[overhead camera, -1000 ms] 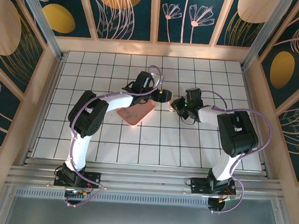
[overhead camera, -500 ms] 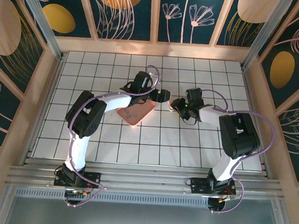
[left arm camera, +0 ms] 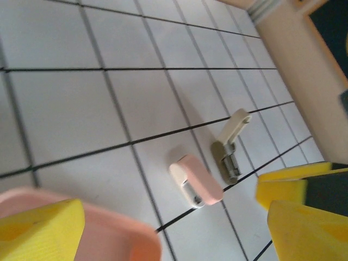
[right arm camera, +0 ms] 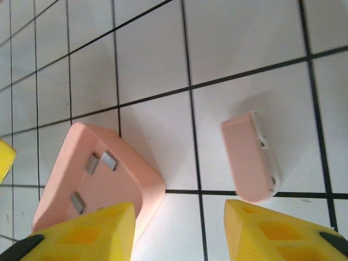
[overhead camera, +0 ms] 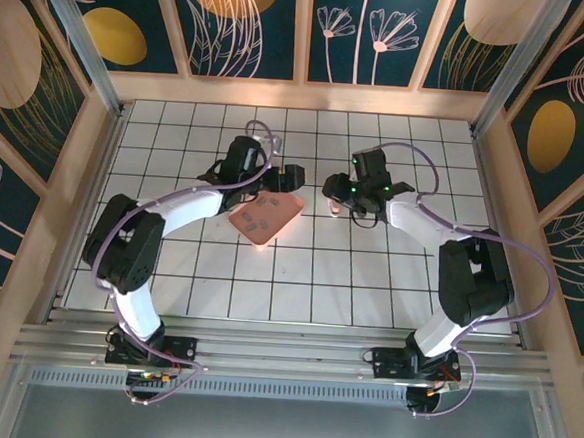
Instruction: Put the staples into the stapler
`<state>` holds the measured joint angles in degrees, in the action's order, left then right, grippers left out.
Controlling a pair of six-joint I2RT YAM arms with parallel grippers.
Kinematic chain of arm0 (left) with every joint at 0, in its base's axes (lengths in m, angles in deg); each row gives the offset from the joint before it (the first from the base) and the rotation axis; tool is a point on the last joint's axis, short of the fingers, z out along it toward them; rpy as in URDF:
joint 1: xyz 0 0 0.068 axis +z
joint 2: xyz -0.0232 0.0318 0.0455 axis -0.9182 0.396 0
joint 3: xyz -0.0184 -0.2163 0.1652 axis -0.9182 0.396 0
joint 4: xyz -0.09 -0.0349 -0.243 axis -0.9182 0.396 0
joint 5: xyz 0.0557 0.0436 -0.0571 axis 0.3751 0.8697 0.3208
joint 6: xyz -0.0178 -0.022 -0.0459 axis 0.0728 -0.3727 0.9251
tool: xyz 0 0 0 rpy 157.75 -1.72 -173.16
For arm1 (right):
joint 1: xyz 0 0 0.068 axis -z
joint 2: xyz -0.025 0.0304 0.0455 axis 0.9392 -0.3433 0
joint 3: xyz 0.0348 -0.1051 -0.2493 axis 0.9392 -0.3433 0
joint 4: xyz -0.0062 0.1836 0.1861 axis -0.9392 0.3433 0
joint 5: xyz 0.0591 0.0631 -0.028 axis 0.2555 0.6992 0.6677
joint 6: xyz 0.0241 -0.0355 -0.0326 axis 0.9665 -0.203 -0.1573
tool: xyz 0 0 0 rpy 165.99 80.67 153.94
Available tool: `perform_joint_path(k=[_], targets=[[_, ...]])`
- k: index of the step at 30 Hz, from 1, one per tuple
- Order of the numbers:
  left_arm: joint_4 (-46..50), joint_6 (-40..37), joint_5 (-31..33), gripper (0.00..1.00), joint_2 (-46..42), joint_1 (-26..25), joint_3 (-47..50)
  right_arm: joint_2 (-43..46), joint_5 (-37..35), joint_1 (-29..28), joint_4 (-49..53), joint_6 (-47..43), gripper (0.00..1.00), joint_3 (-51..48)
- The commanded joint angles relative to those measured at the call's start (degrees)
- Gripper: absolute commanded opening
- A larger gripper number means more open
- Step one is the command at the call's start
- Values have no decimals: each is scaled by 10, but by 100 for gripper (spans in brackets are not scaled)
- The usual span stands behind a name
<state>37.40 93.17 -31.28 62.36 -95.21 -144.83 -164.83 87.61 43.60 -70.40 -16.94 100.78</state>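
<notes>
Hovering low over the white gridded tabletop [right arm camera: 244, 49], the right end effector [right arm camera: 179, 231] holds its two yellow fingers [right arm camera: 81, 231] moderately apart with nothing between them. Directly ahead of the finger on the left of its wrist view sits a pink rounded-square plastic tray [right arm camera: 149, 190]. Several small grey flat metal staples [right arm camera: 109, 160] lie loose on the tray's floor, apart from one another. Ahead of the other finger, apart from the tray, a short pink plastic stapler [right arm camera: 247, 157] lies flat on the tabletop, its metal edge turned away from the tray.

The left end effector [left arm camera: 174, 225] has its fingers spread wide and holds nothing. A corner of the tray lies just beside the finger on the left of its wrist view. Farther out, ahead of the gap between the fingers, lies the stapler. Just beyond that rests a slender beige and grey piece [left arm camera: 231, 144], close beside the stapler, though I cannot tell whether they touch.
</notes>
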Motion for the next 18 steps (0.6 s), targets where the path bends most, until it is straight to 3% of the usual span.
perform_joint_path(k=[1, 11, 18], targets=[[35, 34, 39, 88, -55, 13, 45, -2, -17, -26, 41, -65, 47, 43], [95, 91, 62, 92, -173, 60, 183, -103, -43, -114, 168, -127, 46, 202], [76, 103, 21, 96, -259, 122, 285, -174, -54, -164, 233, -131, 46, 287]])
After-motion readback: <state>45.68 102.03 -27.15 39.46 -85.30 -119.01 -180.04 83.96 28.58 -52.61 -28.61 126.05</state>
